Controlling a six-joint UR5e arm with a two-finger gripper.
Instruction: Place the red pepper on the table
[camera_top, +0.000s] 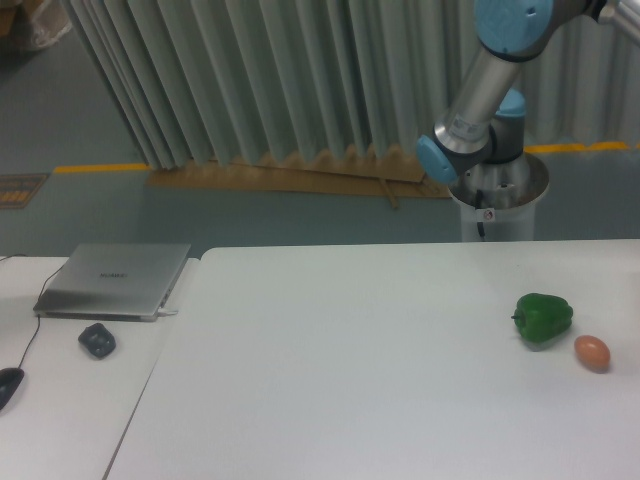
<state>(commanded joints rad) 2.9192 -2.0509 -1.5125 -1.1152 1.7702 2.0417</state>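
Observation:
The red pepper is out of view. The white table (340, 380) fills the lower part of the camera view. Only part of the arm shows: its silver link and blue joints (478, 95) rise from the base behind the table's far right edge and leave the frame at the top. The gripper itself is outside the picture, so its state does not show.
A green bell pepper (543, 318) and a small orange-brown egg-shaped object (592, 352) lie near the table's right edge. On the adjacent desk at left sit a closed laptop (115, 280), a dark small object (97, 340) and a mouse (8, 384). A pleated curtain hangs behind.

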